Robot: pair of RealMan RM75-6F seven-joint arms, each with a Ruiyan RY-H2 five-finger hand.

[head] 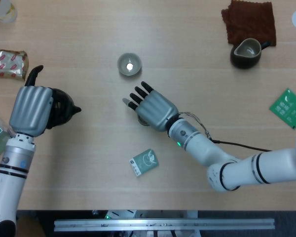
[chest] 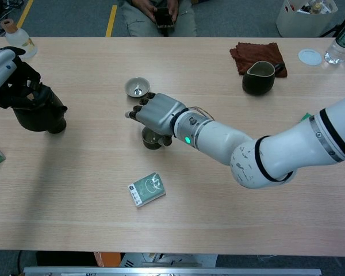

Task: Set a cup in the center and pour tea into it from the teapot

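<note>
Fingers [chest: 137,108] of the right hand [chest: 156,113] spread apart above the small dark ceramic cup [chest: 151,138] at desk [chest: 218,213] centre; at nine o'clock, the left hand [head: 32,109] clasps the black round teapot [chest: 39,115], apparently ready for pouring.

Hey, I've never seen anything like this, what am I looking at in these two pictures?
A two-armed robot with human-like hands works at a wooden table. One picture looks straight down from its head; the other looks forward from its chest. The left hand grips a dark teapot. The right hand is opened, fingers spread, above a small dark cup near the middle; it holds nothing. Also lying there: a pale cup, a dark pitcher by a brown cloth, and a green packet. The job is pouring tea.
</note>
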